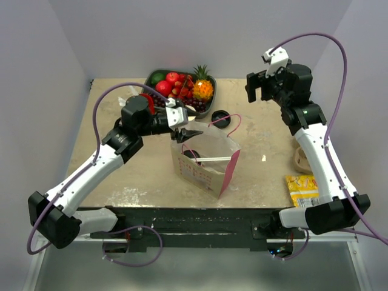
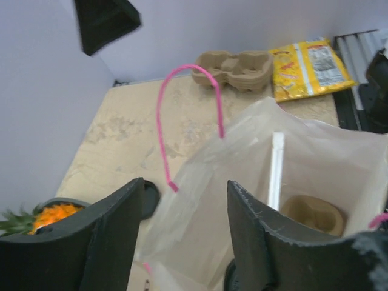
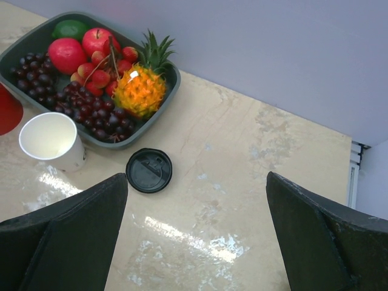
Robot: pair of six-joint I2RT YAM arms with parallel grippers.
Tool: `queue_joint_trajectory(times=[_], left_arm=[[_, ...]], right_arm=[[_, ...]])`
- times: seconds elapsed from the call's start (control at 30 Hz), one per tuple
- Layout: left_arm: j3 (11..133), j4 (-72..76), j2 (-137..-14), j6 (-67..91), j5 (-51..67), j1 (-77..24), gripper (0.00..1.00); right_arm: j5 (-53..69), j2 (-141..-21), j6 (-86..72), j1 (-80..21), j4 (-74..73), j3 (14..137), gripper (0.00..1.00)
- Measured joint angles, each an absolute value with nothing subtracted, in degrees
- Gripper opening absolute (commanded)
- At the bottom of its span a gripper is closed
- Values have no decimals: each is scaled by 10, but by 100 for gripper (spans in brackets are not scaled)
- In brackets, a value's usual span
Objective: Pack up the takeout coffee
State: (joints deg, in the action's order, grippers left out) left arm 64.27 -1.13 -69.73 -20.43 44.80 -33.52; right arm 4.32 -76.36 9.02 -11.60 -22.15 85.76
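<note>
Our left tool (image 2: pixel 185 185) hangs with its fingers (image 2: pixel 103 242) spread and nothing between them, just above the open mouth of the paper bag (image 1: pixel 209 167). Inside the bag we see a white straw (image 2: pixel 276 170) and a cardboard cup holder (image 2: pixel 312 213). There is also a dark round top, which we take for the lid of the takeout coffee (image 1: pixel 189 155) standing low in the bag. Our right tool (image 1: pixel 256 88) sits high, well apart from the bag, its jaws wide and empty. Below it on the bench (image 3: pixel 242 182) are a loose black lid (image 3: pixel 149 170), a lidless white cup (image 3: pixel 51 139) and a fruit tray (image 3: pixel 27 39).
</note>
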Motion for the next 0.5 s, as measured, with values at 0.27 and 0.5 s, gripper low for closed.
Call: queue_joint_trajectory(times=[0.27, 0.5], left_arm=[[757, 0, -697, -149, 275, -280, 84], [819, -22, -707, -70, 138, -97, 89]], right_arm=[[64, -764, 88, -116, -262, 894, 99], [-36, -774, 39, -116, -277, 975, 99]])
